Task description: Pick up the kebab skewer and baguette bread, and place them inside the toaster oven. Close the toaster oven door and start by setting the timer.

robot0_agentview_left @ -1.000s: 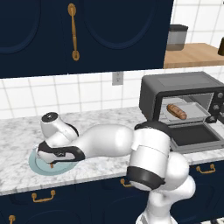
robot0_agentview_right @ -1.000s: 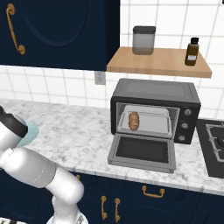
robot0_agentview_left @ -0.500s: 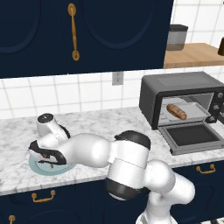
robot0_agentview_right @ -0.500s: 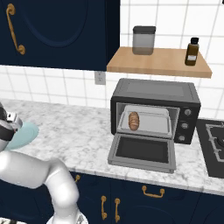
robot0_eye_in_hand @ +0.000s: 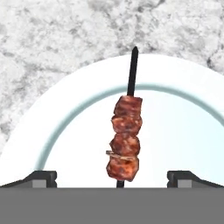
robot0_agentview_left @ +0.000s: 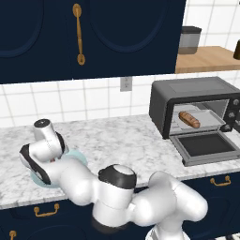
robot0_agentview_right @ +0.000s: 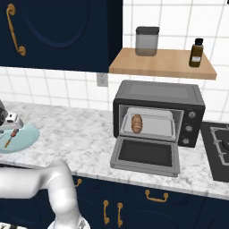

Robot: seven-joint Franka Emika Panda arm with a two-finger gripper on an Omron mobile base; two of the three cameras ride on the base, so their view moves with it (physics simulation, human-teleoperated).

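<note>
The kebab skewer [robot0_eye_in_hand: 126, 141] lies on a pale blue plate [robot0_eye_in_hand: 65, 122], a dark stick threaded with reddish-brown meat chunks. My gripper [robot0_eye_in_hand: 113, 178] hangs open right over it, one dark fingertip [robot0_eye_in_hand: 41, 177] on each side and well apart from the meat. From the right base the skewer [robot0_agentview_right: 10, 137] shows on the plate [robot0_agentview_right: 24, 138] under the hand. The baguette bread [robot0_agentview_left: 189, 119] lies inside the toaster oven [robot0_agentview_left: 192, 93]. Its door [robot0_agentview_left: 206, 147] is folded down flat.
A marble counter [robot0_agentview_left: 122, 145] runs from the plate to the oven. A wooden shelf [robot0_agentview_right: 163, 65] above the oven carries a grey jar [robot0_agentview_right: 146, 41] and a dark bottle [robot0_agentview_right: 196, 52]. A stove [robot0_agentview_right: 217, 150] lies right of the oven. My own arm crosses low in front.
The arm has folded lower and nearer the camera while the hand shifted slightly left over the plate. The gripper stays open; skewer and baguette have not moved.
</note>
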